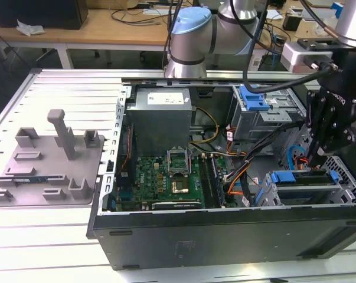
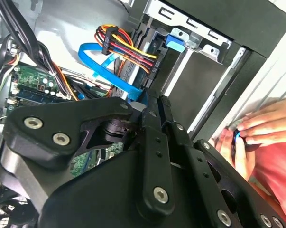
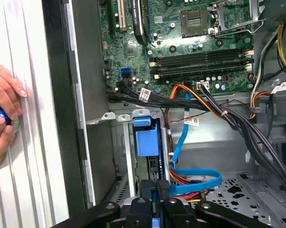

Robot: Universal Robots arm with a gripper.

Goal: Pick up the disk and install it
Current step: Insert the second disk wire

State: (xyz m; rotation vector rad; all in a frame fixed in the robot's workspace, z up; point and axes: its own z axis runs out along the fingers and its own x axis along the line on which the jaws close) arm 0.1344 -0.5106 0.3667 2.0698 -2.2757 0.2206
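The disk (image 1: 299, 177) lies in the drive bay at the near corner of the open computer case, on the exterior view's right, its blue rails showing. In the first wrist view the disk (image 3: 146, 140) appears as a blue-edged block standing in the metal bay. My gripper (image 1: 315, 159) hangs just above the disk's end that lies toward the exterior view's right. Its black fingers (image 3: 164, 187) stand pressed close together at the disk's edge, with something thin most likely held between them. In the second wrist view the gripper (image 2: 150, 107) points at a blue part beside the cables.
A grey cage with a blue tab (image 1: 253, 100) sits deeper in the case. Cable bundles (image 3: 228, 118) and a blue data cable (image 3: 195, 183) run beside the bay. The motherboard (image 1: 172, 177) fills the case middle. A grey fixture (image 1: 54, 153) stands outside. A person's hand (image 3: 3, 109) rests beside the case.
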